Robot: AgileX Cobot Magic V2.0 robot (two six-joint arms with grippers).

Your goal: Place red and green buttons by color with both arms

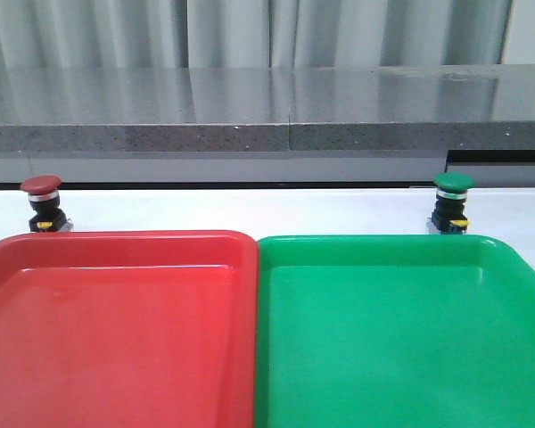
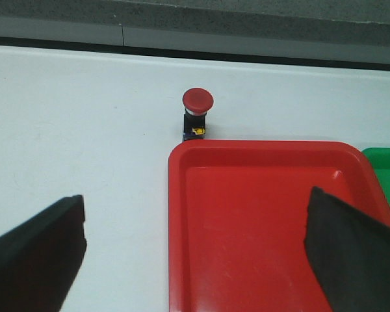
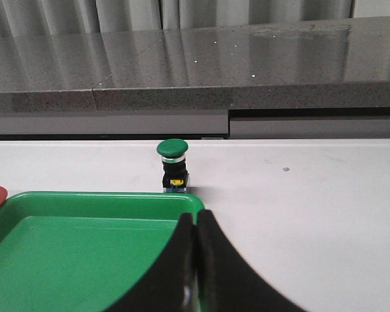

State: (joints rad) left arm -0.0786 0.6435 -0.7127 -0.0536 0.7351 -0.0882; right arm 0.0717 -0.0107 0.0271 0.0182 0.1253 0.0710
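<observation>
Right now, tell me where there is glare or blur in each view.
Front view: streaky reflections on the grey counter; soft sheen on the red tray and green tray; both buttons sharp. Left wrist view: the red button is crisp, the open left tool dark and soft-edged. Right wrist view: the green button is sharp, the shut right tool blurred; the counter mirrors the curtains.

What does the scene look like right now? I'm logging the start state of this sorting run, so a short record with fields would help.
red button: upright on the white table, beyond the red tray's far left corner
green button: upright on the table, beyond the green tray's far edge
red tray: on the left, holds nothing
green tray: on the right, beside the red tray, holds nothing
left gripper: open, above the red tray's near left part
right gripper: shut, holding nothing
buttons sorted: none yet
</observation>
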